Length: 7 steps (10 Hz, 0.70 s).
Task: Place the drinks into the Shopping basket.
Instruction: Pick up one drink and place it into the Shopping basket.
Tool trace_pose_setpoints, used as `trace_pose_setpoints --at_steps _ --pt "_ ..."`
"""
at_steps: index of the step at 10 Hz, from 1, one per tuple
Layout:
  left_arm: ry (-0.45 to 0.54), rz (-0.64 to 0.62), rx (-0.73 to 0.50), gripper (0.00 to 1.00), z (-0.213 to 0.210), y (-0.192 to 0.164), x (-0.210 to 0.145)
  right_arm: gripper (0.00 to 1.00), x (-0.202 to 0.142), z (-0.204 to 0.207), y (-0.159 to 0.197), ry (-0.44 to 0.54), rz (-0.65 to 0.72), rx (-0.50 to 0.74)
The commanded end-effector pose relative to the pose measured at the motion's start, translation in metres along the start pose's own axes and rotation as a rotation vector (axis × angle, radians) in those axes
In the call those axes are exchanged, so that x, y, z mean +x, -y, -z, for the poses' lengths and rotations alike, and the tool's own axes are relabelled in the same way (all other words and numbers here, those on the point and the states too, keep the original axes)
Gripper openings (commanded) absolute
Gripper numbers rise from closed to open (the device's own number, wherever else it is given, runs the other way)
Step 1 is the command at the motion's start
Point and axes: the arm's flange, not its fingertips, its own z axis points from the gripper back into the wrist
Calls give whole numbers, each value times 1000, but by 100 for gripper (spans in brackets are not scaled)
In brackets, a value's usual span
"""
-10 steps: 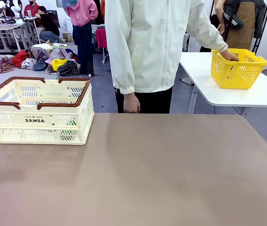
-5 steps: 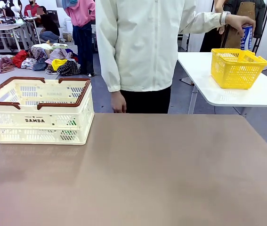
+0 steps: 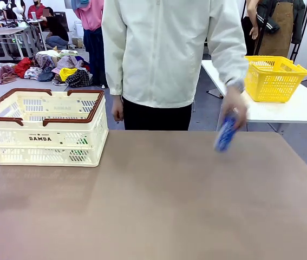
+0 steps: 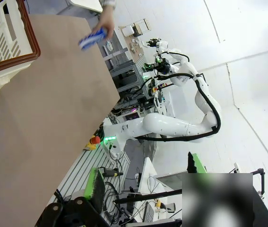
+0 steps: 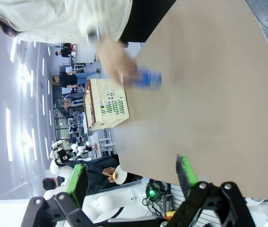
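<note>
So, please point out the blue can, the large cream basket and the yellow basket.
blue can (image 3: 225, 134), front view, middle of its body.
cream basket (image 3: 47, 138), front view, front wall beside the print.
yellow basket (image 3: 272, 85), front view, front wall.

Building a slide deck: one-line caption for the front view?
A person's hand brings a blue can down toward the brown table; the Shopping basket waits at left.

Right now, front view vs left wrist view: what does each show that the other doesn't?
Front alone: the yellow basket on the side table, the DAMDA print. Left wrist alone: the left gripper, open, the right arm further off. Both: the blue can in the person's hand above the brown table, the Shopping basket.
</note>
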Motion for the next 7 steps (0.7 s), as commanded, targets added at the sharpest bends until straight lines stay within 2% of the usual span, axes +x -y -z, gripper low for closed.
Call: trace_pose_setpoints --at_steps 1,7 --pt "4 -3 -18 93 1 4 -3 100 0 -1 0 1 -19 8" --pt "4 -3 -18 93 1 4 -3 100 0 -1 0 1 -19 8"
